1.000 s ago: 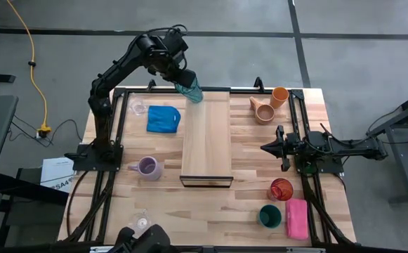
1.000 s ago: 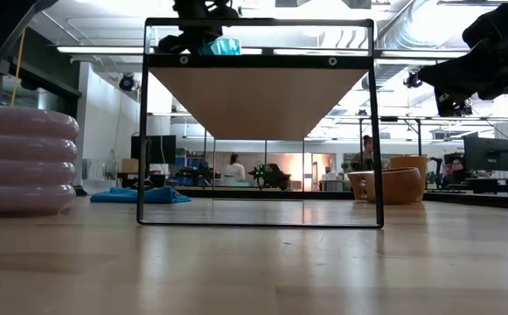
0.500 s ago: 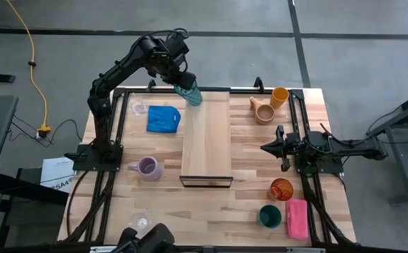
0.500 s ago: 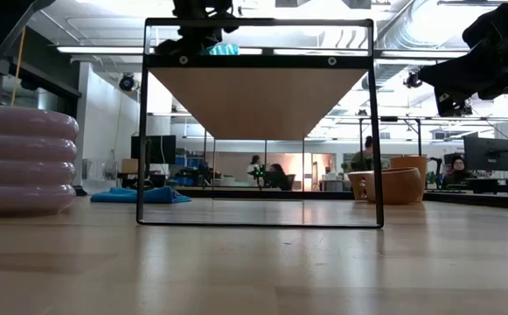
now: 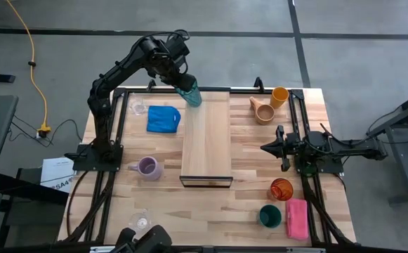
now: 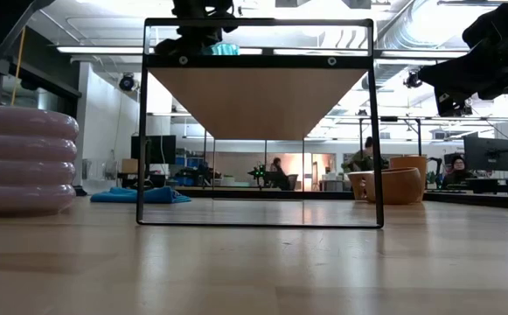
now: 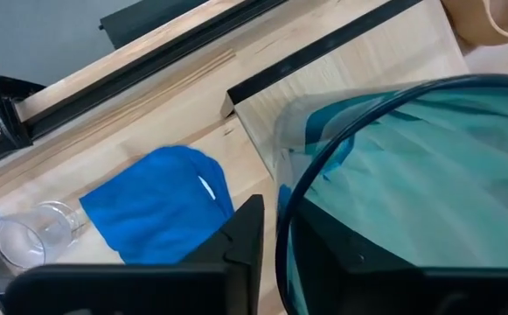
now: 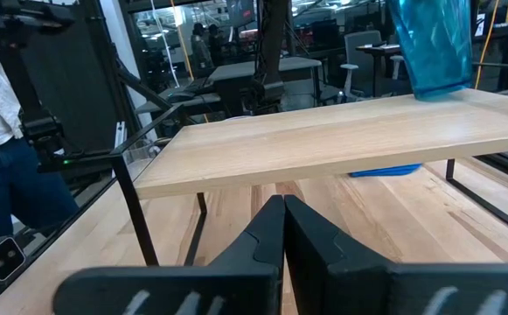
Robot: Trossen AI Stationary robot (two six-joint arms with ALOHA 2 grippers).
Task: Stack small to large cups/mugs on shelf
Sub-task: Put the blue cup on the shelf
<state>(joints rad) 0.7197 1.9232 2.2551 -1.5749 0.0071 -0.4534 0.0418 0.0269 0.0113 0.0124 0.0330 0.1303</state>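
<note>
The tall teal tumbler (image 5: 190, 93) stands on its base at the far left corner of the light-wood shelf (image 5: 207, 140); it also shows in the right wrist view (image 8: 428, 44). My left gripper (image 7: 275, 223) comes down on its rim, one finger outside the wall and one inside. My right gripper (image 5: 265, 147) rests shut and level at the table's right, touching nothing. On the tabletop stand a lavender mug (image 5: 147, 167), two clear glasses (image 5: 138, 107) (image 5: 140, 221), a tan mug (image 5: 262, 111), an orange cup (image 5: 279, 96), a red cup (image 5: 281, 189) and a dark green cup (image 5: 270, 216). My left gripper straddles the tumbler's rim (image 7: 281, 262) from above, slanting down. A narrow gap shows between the outer finger (image 7: 247, 236) and the wall. The inner finger shows only through the teal wall, and I cannot tell whether it touches.
A blue cloth (image 5: 163, 118) lies left of the shelf beside the tumbler. A pink sponge (image 5: 296, 218) lies at the near right. The shelf's black frame (image 6: 258, 223) raises the board above the tabletop. Most of the board's top is bare.
The teal tumbler has come down a little at the shelf's far left corner; in the low view less of it shows above the shelf's front edge. My left gripper has stayed over it.
</note>
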